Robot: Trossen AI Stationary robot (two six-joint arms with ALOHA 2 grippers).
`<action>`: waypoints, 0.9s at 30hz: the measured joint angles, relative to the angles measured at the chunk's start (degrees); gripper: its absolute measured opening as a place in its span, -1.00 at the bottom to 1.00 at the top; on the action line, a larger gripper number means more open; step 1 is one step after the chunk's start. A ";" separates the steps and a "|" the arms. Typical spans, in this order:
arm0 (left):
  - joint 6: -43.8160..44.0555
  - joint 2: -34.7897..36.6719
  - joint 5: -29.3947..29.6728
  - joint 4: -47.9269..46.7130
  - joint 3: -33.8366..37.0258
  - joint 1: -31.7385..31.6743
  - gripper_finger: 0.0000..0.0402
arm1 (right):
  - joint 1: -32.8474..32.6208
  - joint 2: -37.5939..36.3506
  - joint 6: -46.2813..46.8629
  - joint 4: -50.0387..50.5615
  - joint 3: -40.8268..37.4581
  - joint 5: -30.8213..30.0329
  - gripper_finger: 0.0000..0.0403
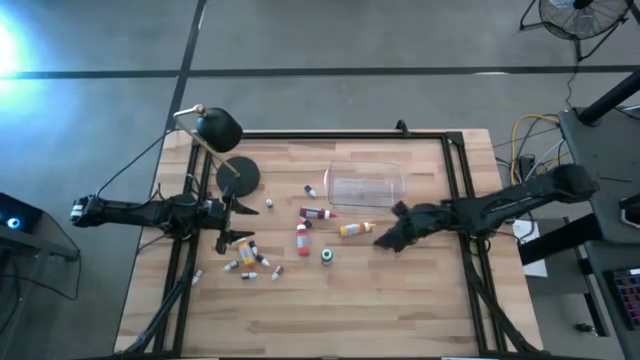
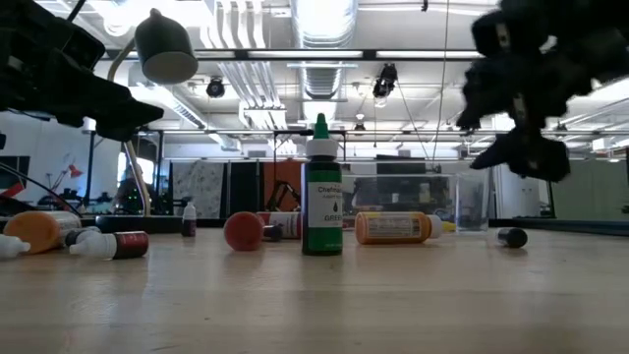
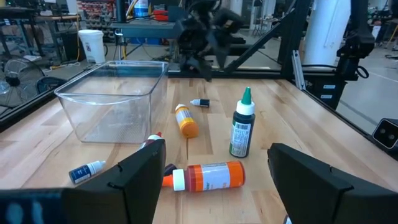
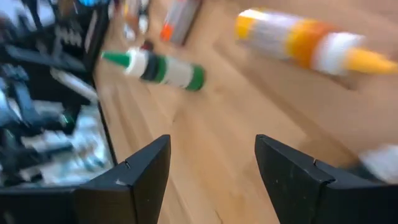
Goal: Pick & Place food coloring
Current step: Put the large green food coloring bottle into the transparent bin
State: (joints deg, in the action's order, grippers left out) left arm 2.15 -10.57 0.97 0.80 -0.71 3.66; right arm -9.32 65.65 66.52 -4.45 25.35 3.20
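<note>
Food coloring bottles lie scattered over the wooden table. A green one stands upright on its base. An orange one lies on its side, as do two red ones. A cluster of several small bottles lies at the left. My right gripper hovers open above the table, just right of the orange bottle, slanting down. My left gripper waits open at the table's left, above the cluster.
A clear plastic tub stands at the far middle of the table. A black desk lamp stands at the far left on its round base. A black frame rail borders the table. Bare wood lies along the near side.
</note>
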 joint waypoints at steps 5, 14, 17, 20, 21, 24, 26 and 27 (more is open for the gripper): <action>0.00 -0.02 0.00 0.04 0.00 0.00 0.28 | -2.24 13.24 -13.88 18.53 13.95 1.33 0.12; 0.00 -0.02 0.00 0.04 0.00 0.00 0.28 | -7.60 25.13 -38.77 35.13 33.05 -7.24 0.12; 0.00 -0.02 0.00 0.06 0.00 0.00 0.28 | -8.05 26.54 -45.36 35.17 37.72 -15.76 0.12; 0.00 -0.04 -0.01 0.05 0.00 0.00 0.28 | -7.23 27.64 -52.95 31.91 40.97 -17.94 0.12; 0.00 -0.04 0.00 0.05 0.00 0.01 0.28 | -6.90 28.22 -55.19 30.73 41.88 -16.83 0.12; 0.00 -0.08 -0.01 0.05 0.00 0.00 0.28 | -5.77 30.84 -59.55 30.90 43.90 -13.52 0.12; 0.00 -0.07 0.00 0.07 0.00 0.02 0.28 | -5.02 32.15 -60.85 32.44 44.01 -12.97 0.12; 0.00 -0.07 0.00 0.06 0.00 0.00 0.28 | -4.68 32.51 -61.27 32.77 44.03 -13.01 0.12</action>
State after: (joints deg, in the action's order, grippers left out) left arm 2.15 -10.64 0.97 0.86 -0.71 3.66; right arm -14.00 98.17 5.25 28.32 69.37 -9.81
